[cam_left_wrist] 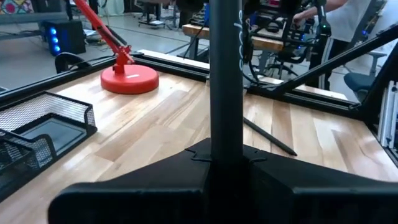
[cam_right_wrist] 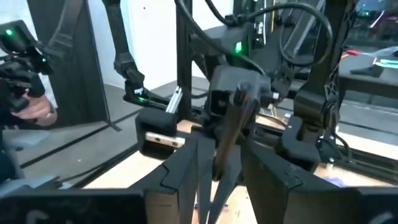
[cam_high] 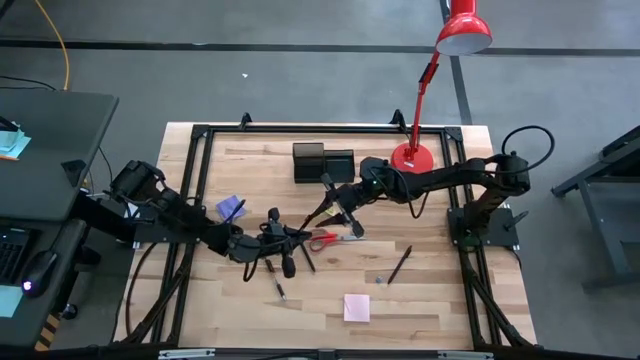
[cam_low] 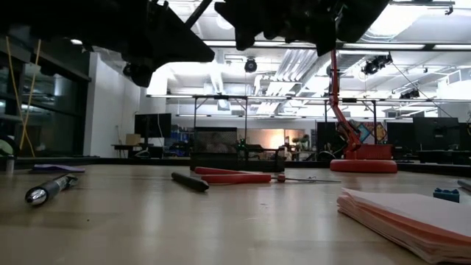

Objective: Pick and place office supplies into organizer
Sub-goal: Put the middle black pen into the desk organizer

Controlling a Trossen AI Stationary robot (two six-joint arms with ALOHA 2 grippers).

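Black mesh organizer point(cam_high: 322, 161) sits at 12 o'clock on the wooden bench point(cam_high: 440, 290). Right fingers point(cam_high: 333, 203) grip a dark pen point(cam_right_wrist: 225, 149); left fingers point(cam_high: 283, 238) pinch another pen point(cam_left_wrist: 224, 74) near the scissors point(cam_high: 325, 239).

No text, label or number seems readable on anything in view.

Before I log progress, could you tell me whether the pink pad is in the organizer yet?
No, the pink pad lies on the table, far from the organizer.
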